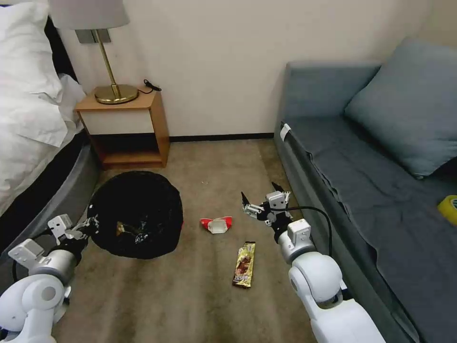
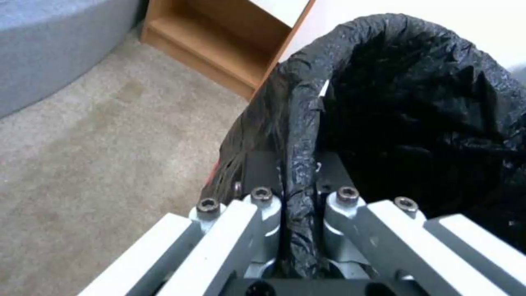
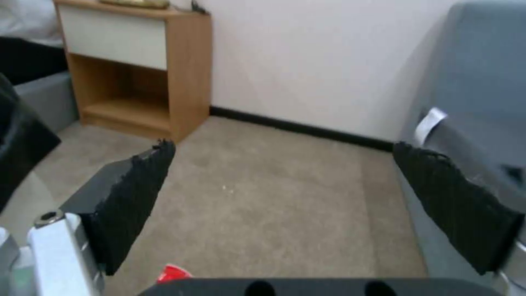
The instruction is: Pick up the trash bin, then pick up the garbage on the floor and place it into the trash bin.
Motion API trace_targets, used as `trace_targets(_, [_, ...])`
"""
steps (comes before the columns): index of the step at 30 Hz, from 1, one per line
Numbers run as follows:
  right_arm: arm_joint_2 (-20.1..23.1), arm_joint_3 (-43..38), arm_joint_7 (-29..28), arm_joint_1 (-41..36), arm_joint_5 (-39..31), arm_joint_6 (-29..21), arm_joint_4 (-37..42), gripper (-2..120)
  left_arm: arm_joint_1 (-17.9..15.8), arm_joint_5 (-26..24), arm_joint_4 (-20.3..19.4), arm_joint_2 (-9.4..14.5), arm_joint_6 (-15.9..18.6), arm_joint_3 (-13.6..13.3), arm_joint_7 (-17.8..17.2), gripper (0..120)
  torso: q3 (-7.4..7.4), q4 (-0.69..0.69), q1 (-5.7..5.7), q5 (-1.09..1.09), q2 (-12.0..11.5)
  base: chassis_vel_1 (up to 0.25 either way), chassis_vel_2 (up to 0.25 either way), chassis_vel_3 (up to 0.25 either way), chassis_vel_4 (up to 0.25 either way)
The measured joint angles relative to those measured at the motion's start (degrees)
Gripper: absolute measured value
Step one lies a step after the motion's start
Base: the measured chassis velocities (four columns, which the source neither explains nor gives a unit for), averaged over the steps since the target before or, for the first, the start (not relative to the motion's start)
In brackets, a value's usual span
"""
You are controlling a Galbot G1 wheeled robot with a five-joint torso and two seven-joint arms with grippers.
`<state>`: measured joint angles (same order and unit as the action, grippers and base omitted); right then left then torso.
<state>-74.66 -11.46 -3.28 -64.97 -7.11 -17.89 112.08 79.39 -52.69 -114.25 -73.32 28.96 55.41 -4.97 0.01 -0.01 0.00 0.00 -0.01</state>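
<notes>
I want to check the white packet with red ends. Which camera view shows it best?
The head view: the white packet lies whole on the carpet, between the trash bin and the open right gripper. The right wrist view catches one red end.

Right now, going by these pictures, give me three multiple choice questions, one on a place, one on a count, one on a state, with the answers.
1. Where does the white packet with red ends lie?
A. on the grey sofa
B. on the carpet between the bin and the right gripper
C. on the wooden nightstand

2. How many pieces of litter lie loose on the carpet?
A. two
B. four
C. none

3. How is the left gripper?
A. wide open above the carpet
B. shut on the bin's rim
C. holding the lamp

Answers: B, it lies between the black-bagged round trash bin and the open right gripper; A, the packet and the brown-gold snack wrapper; B, its fingers pinch the bag-covered rim.
</notes>
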Motion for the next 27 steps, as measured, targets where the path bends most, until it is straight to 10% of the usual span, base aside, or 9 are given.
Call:
trace_targets(11, [13.27,16.60,-6.30,21.37,-26.50,-4.49,-18.71,100,-1.66,-0.06,0.34,0.47,-0.01,-0.43,2.04,5,0.00,-0.01,0.00,0.02,0.00,0.000,0.000,0.000,0.000])
trace_targets(27, [4.43,30.66,-8.34,35.84,-47.00,-16.49,-43.67,100,0.44,-1.88,-0.70,1.02,-0.20,0.14,5.35,5,0.00,0.02,0.00,-0.01,0.01,0.000,0.000,0.000,0.000])
